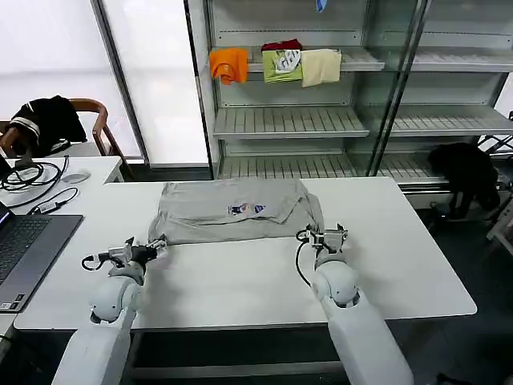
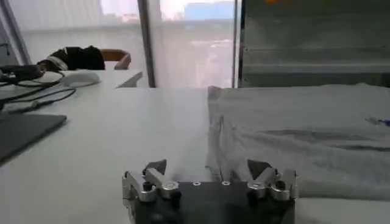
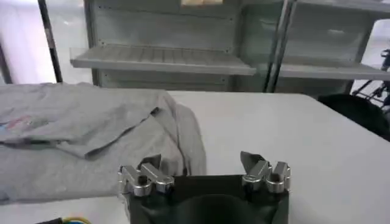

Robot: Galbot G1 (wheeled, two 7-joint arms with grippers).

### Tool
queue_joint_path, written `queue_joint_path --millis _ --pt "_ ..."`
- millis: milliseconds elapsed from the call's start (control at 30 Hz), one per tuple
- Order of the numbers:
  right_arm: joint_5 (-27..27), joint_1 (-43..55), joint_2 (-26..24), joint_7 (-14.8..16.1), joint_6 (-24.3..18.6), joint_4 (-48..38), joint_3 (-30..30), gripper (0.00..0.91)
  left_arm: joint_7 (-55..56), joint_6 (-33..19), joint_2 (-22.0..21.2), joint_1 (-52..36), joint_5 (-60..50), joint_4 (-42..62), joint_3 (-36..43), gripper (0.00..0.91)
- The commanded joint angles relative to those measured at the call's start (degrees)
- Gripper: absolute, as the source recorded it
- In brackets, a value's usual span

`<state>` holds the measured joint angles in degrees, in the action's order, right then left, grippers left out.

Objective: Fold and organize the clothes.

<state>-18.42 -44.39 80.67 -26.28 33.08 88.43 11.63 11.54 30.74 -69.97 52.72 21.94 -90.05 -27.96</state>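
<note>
Progress: light grey cotton T-shirt (image 1: 234, 210) partly folded, frame centre on white counter (image 1: 401, 265) | left claw (image 1: 157, 246) released, lower-left corner | right claw (image 1: 327, 237) released, lower-right corner | final folds remain.

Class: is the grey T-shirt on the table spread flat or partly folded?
Partly folded: the grey T-shirt has both sleeves turned inward, chest print facing up.
</note>
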Motion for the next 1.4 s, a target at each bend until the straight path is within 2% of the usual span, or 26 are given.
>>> queue_joint_path --millis 33,67,100,133,167,700,1400 --pt "0.0 0.0 0.1 0.0 0.1 -1.3 -0.1 0.393 -0.8 0.0 0.3 0.8 -2.0 0.1 0.6 0.464" --pt "0.0 0.0 0.0 0.1 0.1 -1.5 -0.1 0.333 -1.0 0.0 0.4 1.0 -2.4 -0.1 0.7 0.282" --pt "-0.1 0.0 0.0 0.2 0.1 -1.8 -0.1 0.181 -1.2 0.0 0.3 1.2 -2.7 -0.3 0.8 0.121" --pt "-0.2 0.0 0.0 0.2 0.1 -1.9 -0.1 0.04 -1.3 0.0 0.3 1.3 -2.8 -0.4 0.8 0.06" --pt "-0.3 0.0 0.1 0.3 0.0 -2.0 0.0 0.0 -1.3 -0.1 0.3 1.4 -2.8 -0.4 0.8 0.03" --pt "-1.6 -0.6 0.3 0.9 -0.2 -2.5 0.1 0.0 -1.8 -0.7 0.4 1.7 -2.9 -0.9 1.2 0.02" --pt "-0.8 -7.0 -2.0 -0.3 0.0 13.7 1.1 0.0 -2.0 -1.8 2.4 10.7 -1.9 -16.0 -0.1 0.0"
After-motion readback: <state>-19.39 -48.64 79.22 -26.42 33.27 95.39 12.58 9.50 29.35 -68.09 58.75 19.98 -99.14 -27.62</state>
